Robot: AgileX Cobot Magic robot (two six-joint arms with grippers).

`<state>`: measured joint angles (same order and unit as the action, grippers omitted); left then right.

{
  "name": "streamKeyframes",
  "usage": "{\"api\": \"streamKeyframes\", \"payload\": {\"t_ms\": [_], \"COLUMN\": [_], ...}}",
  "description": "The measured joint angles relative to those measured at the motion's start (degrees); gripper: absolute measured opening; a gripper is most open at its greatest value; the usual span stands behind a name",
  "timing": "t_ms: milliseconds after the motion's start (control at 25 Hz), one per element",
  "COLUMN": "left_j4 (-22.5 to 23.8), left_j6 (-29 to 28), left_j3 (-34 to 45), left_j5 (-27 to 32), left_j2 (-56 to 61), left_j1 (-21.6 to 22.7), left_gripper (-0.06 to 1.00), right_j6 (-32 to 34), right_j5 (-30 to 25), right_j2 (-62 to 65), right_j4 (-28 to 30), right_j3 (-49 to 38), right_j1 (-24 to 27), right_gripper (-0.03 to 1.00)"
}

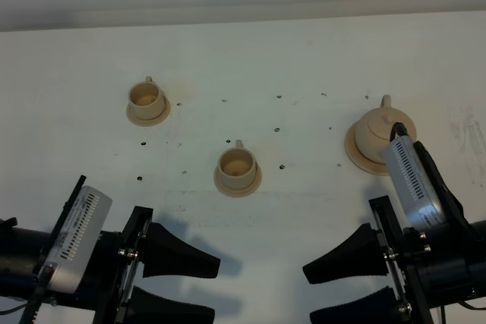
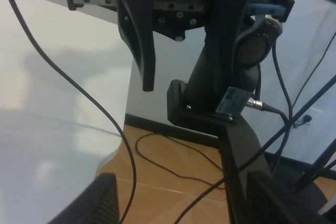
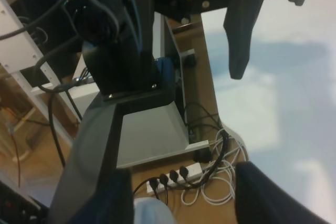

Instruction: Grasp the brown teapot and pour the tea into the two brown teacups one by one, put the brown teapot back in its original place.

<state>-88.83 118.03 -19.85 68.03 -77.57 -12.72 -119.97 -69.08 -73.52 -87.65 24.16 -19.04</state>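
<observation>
— when you look from the high camera, where does the brown teapot (image 1: 376, 136) stand?
— it sits on its wide saucer (image 1: 354, 154), at the right side of the white table (image 1: 243, 43). the lid is on. the right wrist camera (image 1: 410, 181) covers its near edge, so i cannot say surely if the small part at its far side is the spout or the handle.
— and the cups?
— the far teacup (image 1: 146, 97) is at the left. the near teacup (image 1: 236, 164) is about in the middle, closer to the arms. each one stands upright on its own small saucer (image 1: 132, 116), and they are well apart from each other and from the teapot.
— what about the right gripper (image 1: 310, 294)?
— it is high above the near edge of the table, on the right, with its black fingers (image 1: 342, 256) pointing toward the middle. the jaws stand wide apart and nothing is between them. it is well apart from the teapot.
— and the left gripper (image 1: 215, 290)?
— it is like a mirror of the other one, on the left, with the jaws also spread and holding nothing.
— anything else?
— small dark specks (image 1: 276, 128) lie on the table between the cups and the teapot. the left wrist view shows the table edge, and cables (image 2: 157, 161) on a wooden floor (image 2: 173, 195).
</observation>
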Motion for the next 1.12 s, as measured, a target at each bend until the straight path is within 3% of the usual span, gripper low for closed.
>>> {"api": "streamKeyframes", "payload": {"t_ms": [160,680,880,1000,1120], "left_j4": [-1.05,-2.26,-5.44,-6.96,-6.95], "left_j6": [0.00,0.00,-0.12,-3.55,-11.42], "left_j3": [0.00,0.00,0.05,-1.28,-4.66], "left_j5": [0.00,0.00,0.00,0.00,0.00], "left_j2": [0.00,0.00,0.92,3.21,6.32], "left_j1": [0.00,0.00,0.00,0.00,0.00], "left_gripper": [0.52,0.52,0.52,0.52,0.52], "right_j6": [-0.06,-0.06,1.66,3.04,4.52], "right_j5": [0.00,0.00,0.00,0.00,0.00], "right_j2": [0.00,0.00,0.00,0.00,0.00], "right_j4": [-2.84,-3.65,-3.65,-3.66,-3.71], "right_j3": [0.00,0.00,0.00,0.00,0.00], "right_j1": [0.00,0.00,0.00,0.00,0.00], "right_gripper": [0.46,0.46,0.46,0.46,0.46]}}
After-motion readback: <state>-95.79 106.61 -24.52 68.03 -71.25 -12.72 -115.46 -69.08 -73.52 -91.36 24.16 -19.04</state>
